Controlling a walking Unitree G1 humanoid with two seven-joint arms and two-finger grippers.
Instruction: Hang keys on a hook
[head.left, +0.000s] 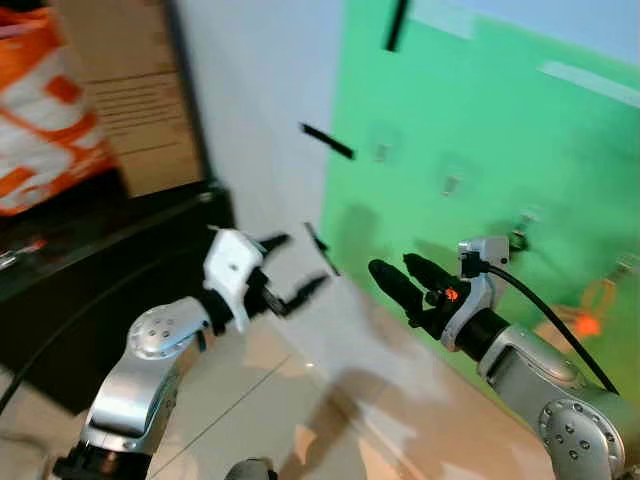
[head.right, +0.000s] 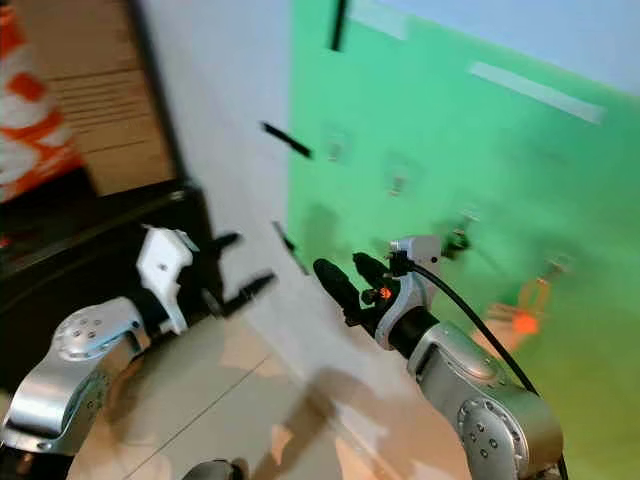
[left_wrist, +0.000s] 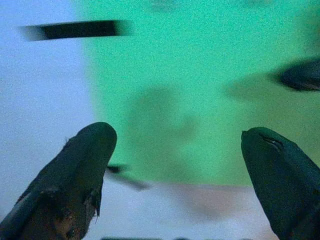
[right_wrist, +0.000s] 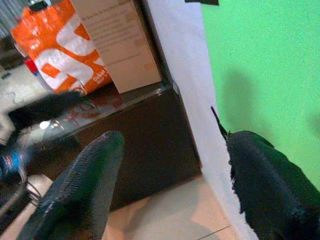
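The picture is motion-blurred. A green wall panel (head.left: 480, 130) carries a row of small hooks (head.left: 452, 185). Low on its right side an orange blurred item (head.left: 585, 322) hangs from one hook; I cannot tell if it is the keys. My left gripper (head.left: 300, 262) is raised near the white wall, open, with nothing between its fingers (left_wrist: 85, 165). To its right, close to the green panel's lower edge, my right gripper (head.left: 397, 268) is also open and empty. In the right wrist view its fingers (right_wrist: 85, 185) stand wide apart.
A black cabinet (head.left: 100, 290) stands at the left against the white wall, with an orange-and-white bag (head.left: 40, 120) and a cardboard box (head.left: 130, 100) on it. Black strips (head.left: 327, 141) mark the wall. Beige tiled floor (head.left: 300, 400) lies below.
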